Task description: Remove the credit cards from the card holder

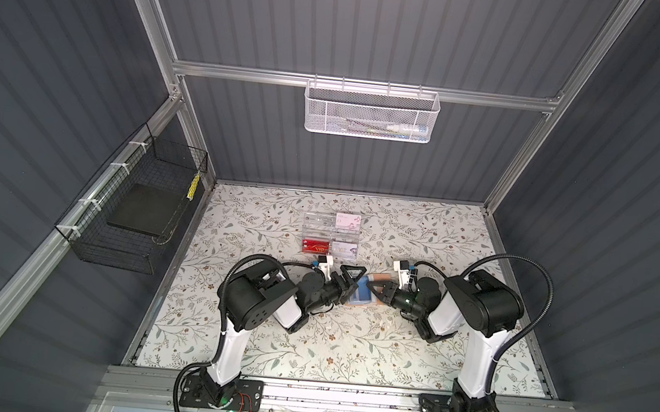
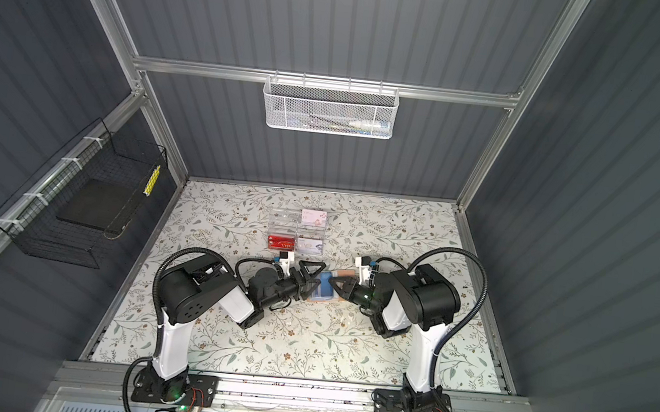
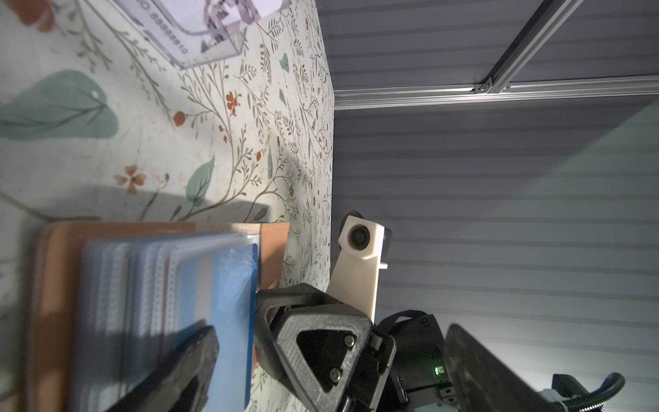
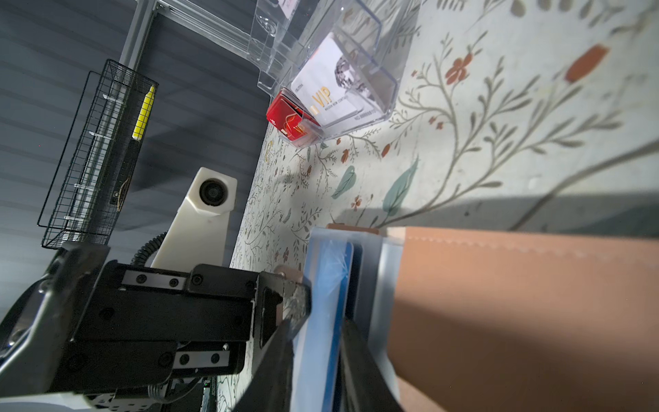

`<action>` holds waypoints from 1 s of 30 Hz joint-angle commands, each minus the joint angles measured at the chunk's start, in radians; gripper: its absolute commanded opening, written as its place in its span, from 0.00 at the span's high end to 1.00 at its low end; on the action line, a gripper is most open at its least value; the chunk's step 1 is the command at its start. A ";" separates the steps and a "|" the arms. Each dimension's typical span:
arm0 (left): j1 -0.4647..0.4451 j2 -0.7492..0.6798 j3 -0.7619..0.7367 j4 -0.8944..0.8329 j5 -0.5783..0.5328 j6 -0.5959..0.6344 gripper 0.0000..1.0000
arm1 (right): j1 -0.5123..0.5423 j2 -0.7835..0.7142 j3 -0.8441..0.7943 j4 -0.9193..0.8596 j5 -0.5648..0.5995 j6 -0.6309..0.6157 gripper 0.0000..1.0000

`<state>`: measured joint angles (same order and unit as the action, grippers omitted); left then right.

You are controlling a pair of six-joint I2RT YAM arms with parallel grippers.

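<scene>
The holder (image 1: 380, 280) lies open on the table between both arms. The right gripper (image 4: 317, 356) is narrowed on a blue card (image 4: 333, 281) inside its sleeve, and the left gripper (image 1: 353, 283) gapes wide beside the pages. That card is not yet out, and other sleeves probably wait

Tan card holder (image 4: 517, 303), blue card (image 3: 231, 303), floral table (image 1: 347, 342).

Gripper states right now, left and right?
Left gripper: open, holding nothing.
Right gripper: part open around a card holder sleeve page with a blue card in it.
</scene>
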<state>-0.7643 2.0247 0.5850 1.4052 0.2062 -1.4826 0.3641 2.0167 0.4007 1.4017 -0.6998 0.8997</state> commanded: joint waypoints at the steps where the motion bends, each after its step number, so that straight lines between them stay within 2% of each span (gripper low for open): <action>1: 0.000 0.052 -0.049 -0.210 -0.001 0.028 0.00 | 0.028 0.036 -0.022 -0.159 0.006 -0.043 0.73; 19: 0.007 0.021 -0.037 -0.251 0.008 0.057 0.00 | 0.052 0.010 -0.060 -0.156 0.002 -0.056 0.75; 30: 0.010 0.016 -0.020 -0.270 0.018 0.067 0.00 | 0.064 0.027 -0.049 -0.109 -0.028 -0.030 0.84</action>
<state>-0.7620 2.0068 0.5861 1.3705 0.2165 -1.4559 0.3882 1.9999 0.3759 1.4071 -0.6624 0.8635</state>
